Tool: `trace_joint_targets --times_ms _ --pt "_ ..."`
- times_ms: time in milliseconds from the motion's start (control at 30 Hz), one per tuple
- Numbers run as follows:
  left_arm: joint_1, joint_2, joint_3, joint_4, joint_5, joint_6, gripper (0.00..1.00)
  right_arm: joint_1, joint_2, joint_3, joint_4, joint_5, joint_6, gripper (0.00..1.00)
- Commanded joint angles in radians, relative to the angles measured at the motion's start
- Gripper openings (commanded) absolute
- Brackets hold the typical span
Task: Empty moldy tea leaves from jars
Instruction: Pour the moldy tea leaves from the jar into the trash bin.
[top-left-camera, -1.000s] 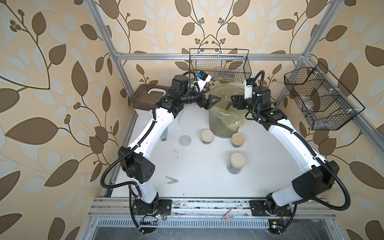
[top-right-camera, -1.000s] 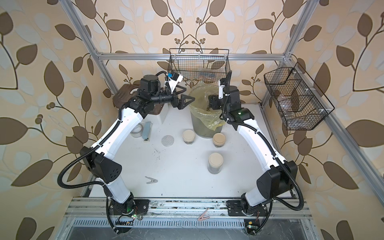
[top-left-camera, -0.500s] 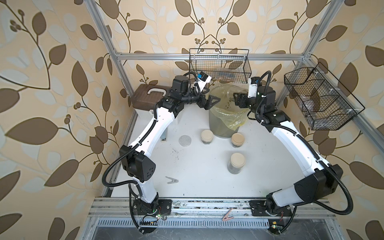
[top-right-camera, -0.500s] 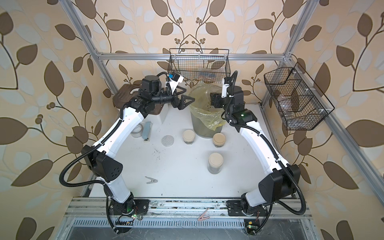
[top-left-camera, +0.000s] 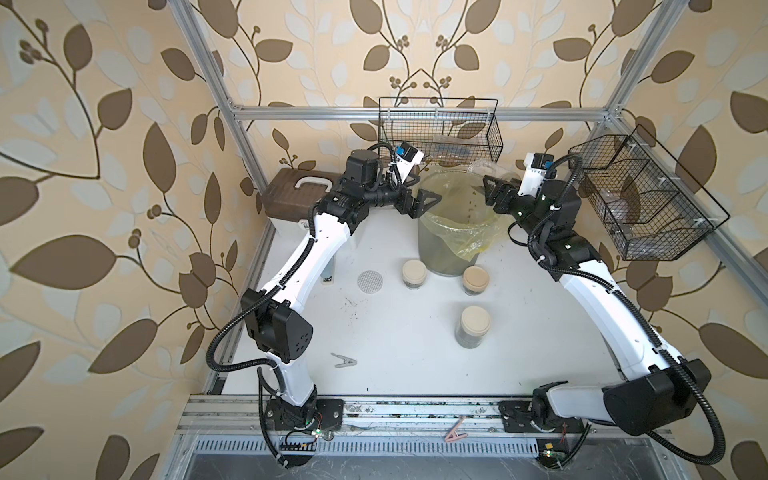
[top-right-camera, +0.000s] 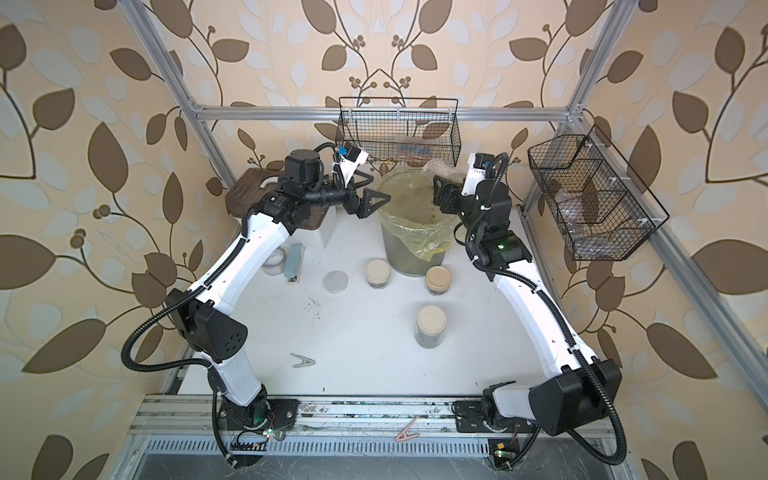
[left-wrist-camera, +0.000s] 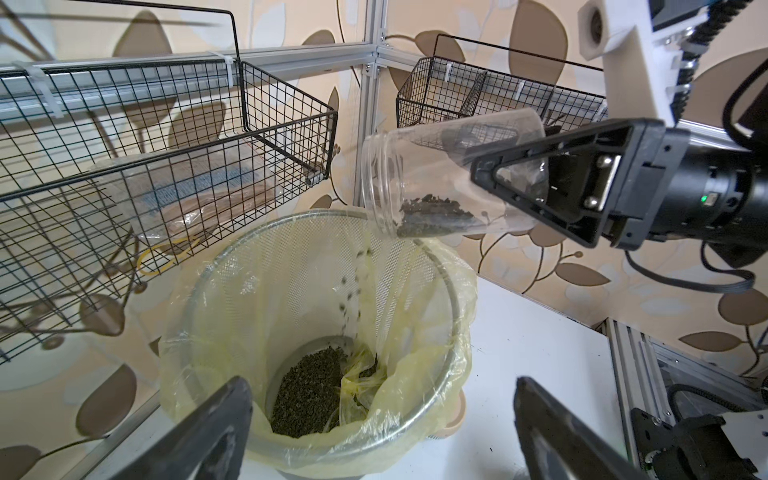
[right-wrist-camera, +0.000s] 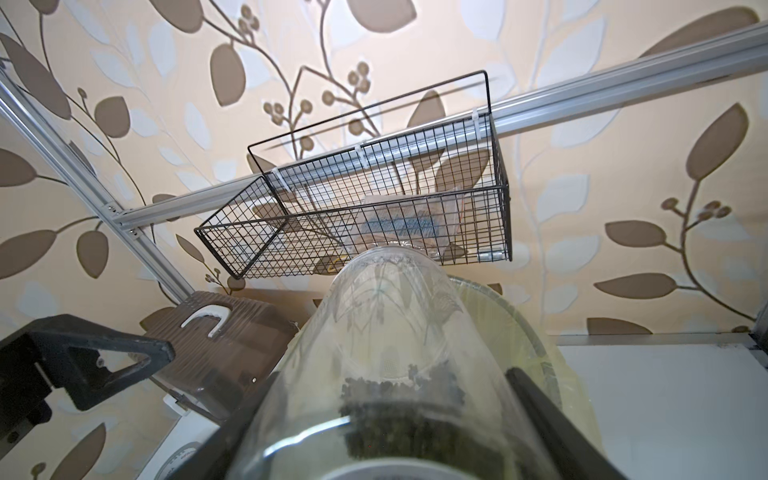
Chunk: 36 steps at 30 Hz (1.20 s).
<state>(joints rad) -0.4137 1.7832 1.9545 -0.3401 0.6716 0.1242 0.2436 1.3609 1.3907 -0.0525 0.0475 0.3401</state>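
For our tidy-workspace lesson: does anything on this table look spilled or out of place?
Yes. Dark crumbs, seemingly spilled tea, lie scattered on the white table beside the dotted lid, which lies flat with no jar under it. A clip lies stray nearer the front.

clear glass jar (left-wrist-camera: 449, 174) with dark grey-green tea leaves (left-wrist-camera: 432, 212). grey round bin (top-left-camera: 434, 253) with a pale yellow plastic liner (left-wrist-camera: 257, 299). silver-white dotted round lid (top-left-camera: 370, 281) against the white tabletop (top-left-camera: 399, 353). black wire basket (top-left-camera: 440, 133). beige wallpaper (top-left-camera: 124, 124) patterned with brown leaves.
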Motion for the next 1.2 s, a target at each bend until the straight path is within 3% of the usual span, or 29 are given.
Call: trace_joint_targets --times_ms 0,667,1167 --pt "-0.013 0.001 0.036 0.010 0.014 0.015 0.99 0.001 0.053 0.049 -0.074 -0.028 -0.006 0.45" --pt "-0.023 0.004 0.039 -0.011 0.014 0.046 0.99 0.055 0.137 0.172 -0.222 0.068 -0.152 0.45" --pt "-0.023 -0.002 0.040 -0.014 0.014 0.052 0.99 0.043 0.088 0.225 -0.191 0.037 -0.080 0.45"
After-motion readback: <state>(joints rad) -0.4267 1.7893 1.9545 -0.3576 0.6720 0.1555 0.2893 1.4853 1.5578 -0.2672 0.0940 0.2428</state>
